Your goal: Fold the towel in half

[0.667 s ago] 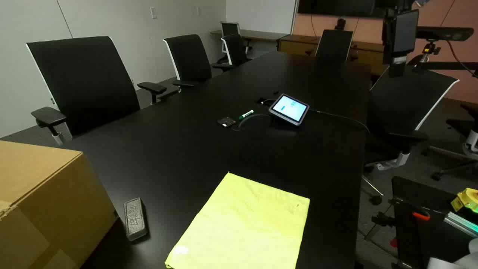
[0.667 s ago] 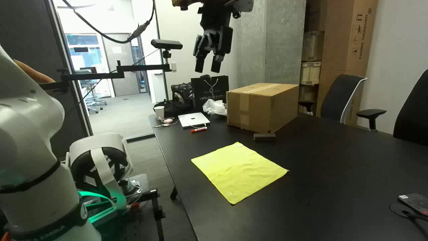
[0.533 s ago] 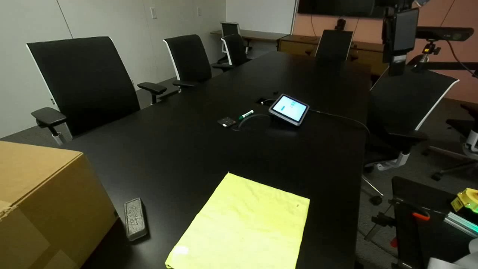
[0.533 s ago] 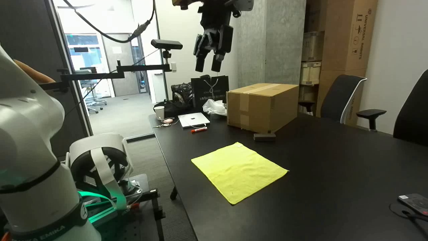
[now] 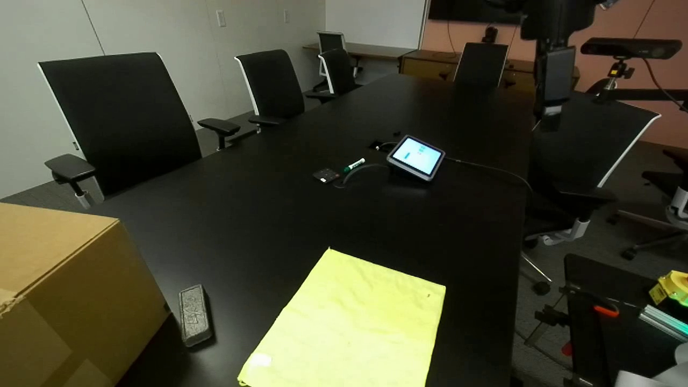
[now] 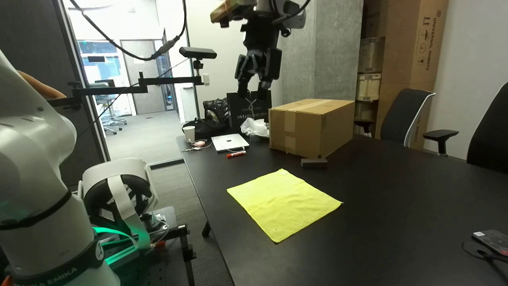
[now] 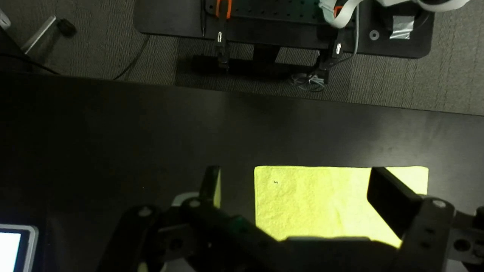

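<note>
While the yellow towel (image 6: 284,204) lies spread flat on the black conference table (image 6: 381,222), just as before, the Robotiq gripper (image 6: 252,92) hangs lower in both exterior views than a moment ago; its jaws stand wide, holding nothing; this looks like the start of an approach, with the fold itself not yet begun.
</note>
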You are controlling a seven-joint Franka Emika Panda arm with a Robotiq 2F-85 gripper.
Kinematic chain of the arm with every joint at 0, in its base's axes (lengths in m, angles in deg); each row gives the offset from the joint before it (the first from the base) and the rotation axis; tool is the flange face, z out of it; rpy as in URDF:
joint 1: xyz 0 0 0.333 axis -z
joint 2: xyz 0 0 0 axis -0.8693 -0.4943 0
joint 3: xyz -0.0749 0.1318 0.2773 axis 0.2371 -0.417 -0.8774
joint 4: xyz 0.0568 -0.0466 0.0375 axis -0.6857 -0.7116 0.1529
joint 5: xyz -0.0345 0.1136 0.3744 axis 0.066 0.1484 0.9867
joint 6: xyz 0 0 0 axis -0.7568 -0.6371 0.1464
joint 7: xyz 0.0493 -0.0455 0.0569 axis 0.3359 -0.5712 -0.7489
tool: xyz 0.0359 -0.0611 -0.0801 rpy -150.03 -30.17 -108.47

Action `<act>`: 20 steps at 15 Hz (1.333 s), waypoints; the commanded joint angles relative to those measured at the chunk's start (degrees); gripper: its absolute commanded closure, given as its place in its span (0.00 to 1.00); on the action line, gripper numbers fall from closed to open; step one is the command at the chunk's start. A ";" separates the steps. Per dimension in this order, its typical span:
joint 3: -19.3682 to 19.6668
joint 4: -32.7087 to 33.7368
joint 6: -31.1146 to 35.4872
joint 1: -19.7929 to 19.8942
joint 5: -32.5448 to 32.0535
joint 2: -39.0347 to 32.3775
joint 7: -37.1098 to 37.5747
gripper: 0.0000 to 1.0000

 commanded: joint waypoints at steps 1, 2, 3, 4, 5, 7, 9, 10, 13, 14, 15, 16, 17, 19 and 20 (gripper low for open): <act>1.00 -5.79 9.35 -0.20 1.46 -1.91 -1.35 0.00; 1.16 -7.64 12.30 -0.23 1.83 -2.74 -1.94 0.00; 1.24 -9.48 15.45 -0.10 1.95 -4.01 -1.72 0.00; 1.47 -10.76 18.30 -0.07 2.60 -5.26 -2.40 0.00; 1.63 -12.17 21.01 -0.01 3.09 -6.60 -2.91 0.00; 1.97 -14.03 26.19 0.10 4.74 -9.71 -4.35 0.00; 1.83 -15.17 31.90 0.05 6.11 -13.70 -5.33 0.00; 1.67 -15.52 34.37 0.03 6.70 -15.40 -6.01 0.00; 1.04 -15.31 40.97 0.06 6.47 -21.16 -5.37 0.00; 0.85 -15.04 42.75 0.03 5.76 -22.99 -4.87 0.00; 0.78 -14.83 44.47 0.01 4.94 -24.83 -4.28 0.00; 0.70 -14.44 46.10 0.03 4.70 -26.71 -4.12 0.00; 0.74 -14.19 47.41 0.05 4.22 -28.13 -3.68 0.00; 0.97 -13.42 50.98 0.31 3.93 -31.47 -3.43 0.00; 0.97 -13.05 52.66 0.63 4.37 -32.81 -3.90 0.00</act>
